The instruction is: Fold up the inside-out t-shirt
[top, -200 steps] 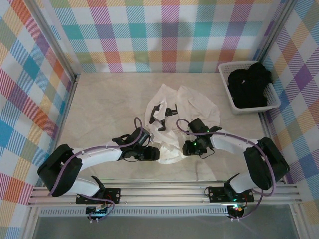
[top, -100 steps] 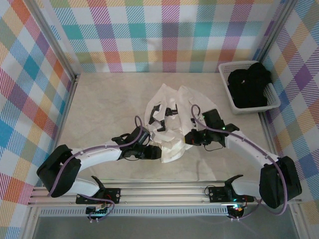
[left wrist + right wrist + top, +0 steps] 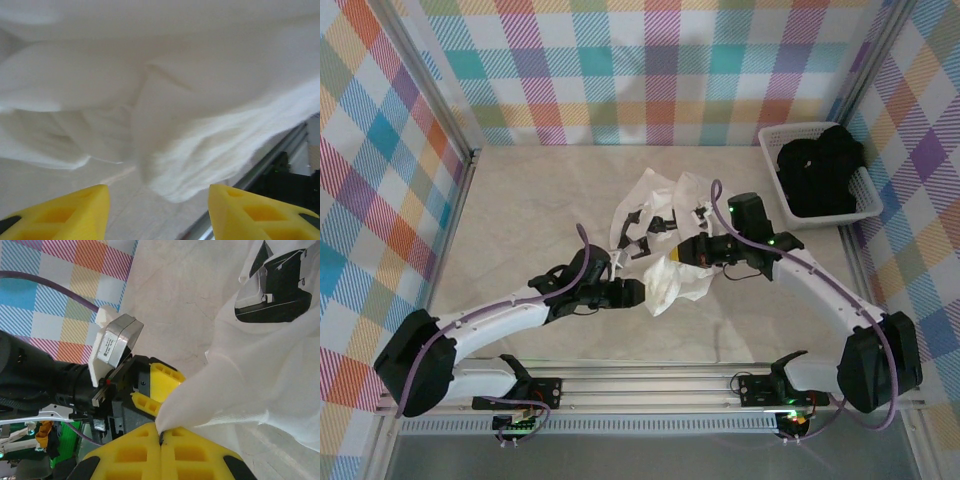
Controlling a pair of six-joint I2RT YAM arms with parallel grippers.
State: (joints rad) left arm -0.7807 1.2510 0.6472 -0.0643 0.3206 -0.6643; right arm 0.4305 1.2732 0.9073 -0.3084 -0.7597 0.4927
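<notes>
Top external view: the white t-shirt (image 3: 665, 285) lies crumpled at the middle of the table (image 3: 520, 200), between the two arms. The right gripper (image 3: 680, 254) pinches a lifted peak of the cloth; in the right wrist view its yellow fingers (image 3: 190, 455) are pressed together on that point of fabric. The left gripper (image 3: 632, 293) sits at the shirt's near-left edge; in the left wrist view its fingers (image 3: 75, 205) stand apart, with a bunched fold hanging just ahead of the gap.
</notes>
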